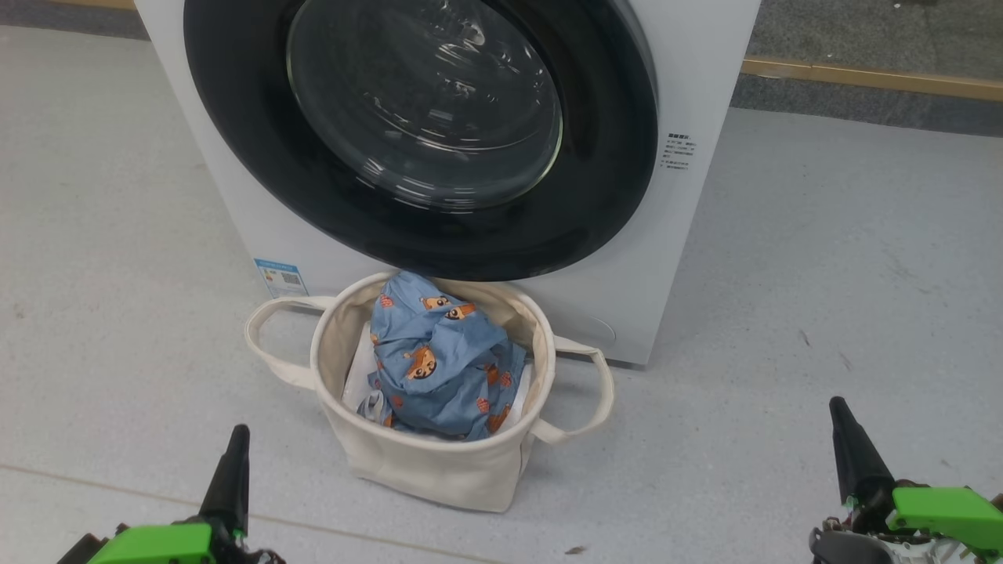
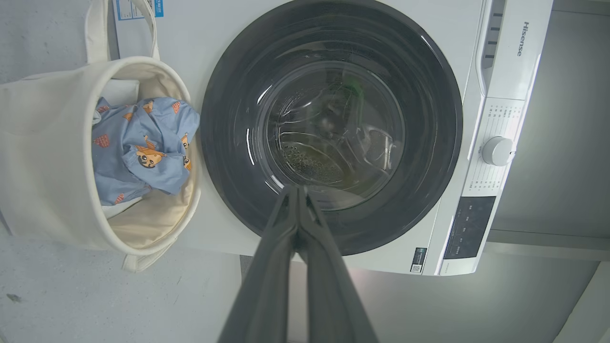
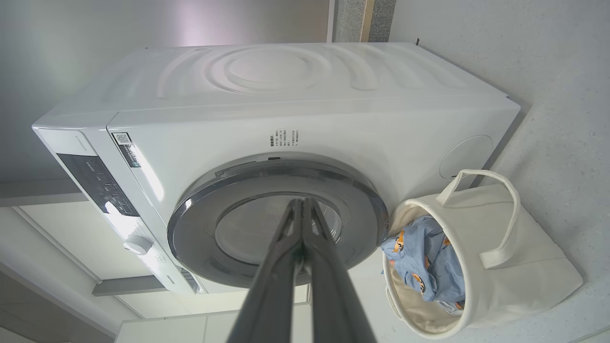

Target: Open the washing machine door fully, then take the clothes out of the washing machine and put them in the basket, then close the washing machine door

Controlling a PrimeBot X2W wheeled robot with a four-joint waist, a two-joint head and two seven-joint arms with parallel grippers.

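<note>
Left tool (image 1: 237,437) and right tool (image 1: 839,409) pressed together, empty (7 and 5 o'clock). Clothes (image 1: 439,360) in basket (image 1: 439,470), 6 o'clock of closed washing machine door (image 1: 423,133).

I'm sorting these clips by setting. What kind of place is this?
Probably a laundry area, perhaps a bare test room: a white front-loading washing machine stands on a speckled grey floor, with a cream canvas basket holding blue printed clothes in front of it.

Laundry corner (washing machine (image 1: 705,94), basket (image 1: 439,470))
</note>
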